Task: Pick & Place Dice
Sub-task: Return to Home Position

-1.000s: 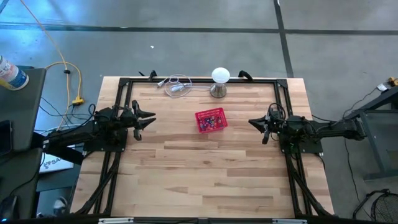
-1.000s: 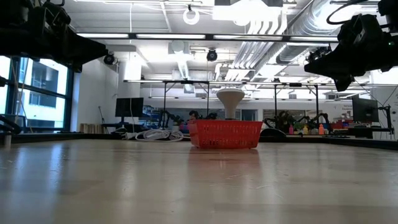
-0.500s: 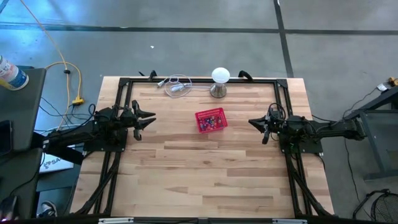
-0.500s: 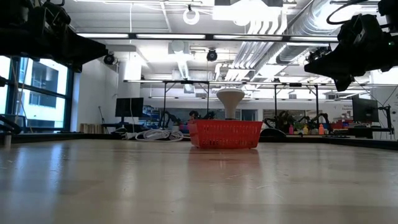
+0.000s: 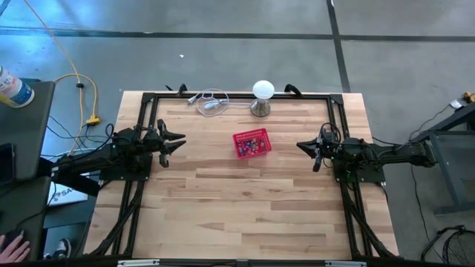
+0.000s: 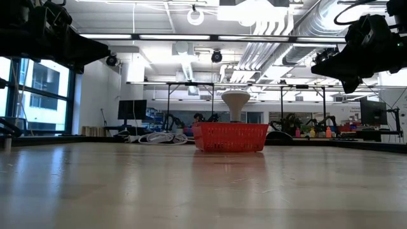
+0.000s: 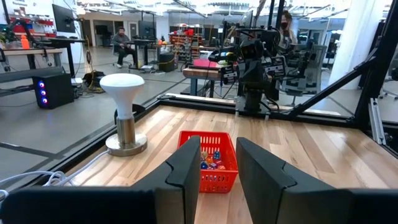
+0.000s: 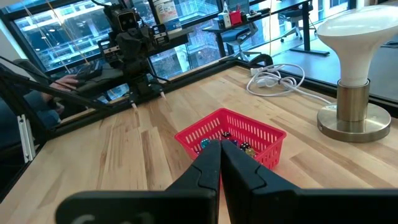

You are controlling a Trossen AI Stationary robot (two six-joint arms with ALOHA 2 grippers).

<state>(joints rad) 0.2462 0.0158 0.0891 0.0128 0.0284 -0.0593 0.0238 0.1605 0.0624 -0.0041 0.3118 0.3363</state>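
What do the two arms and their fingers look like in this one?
Both the left arm and right arm are black, built of slim jointed links. The left gripper has broad, matte dark fingers with slanted tips; the right gripper has the same kind, tapering narrower. Small pale labels show on the right arm's wrist housing, too small to read.

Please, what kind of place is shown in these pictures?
Most likely a robotics laboratory in an industrial hall: exposed ceiling ducts, a monitor on the desks behind, and a left arm and right arm mounted at a wooden table.
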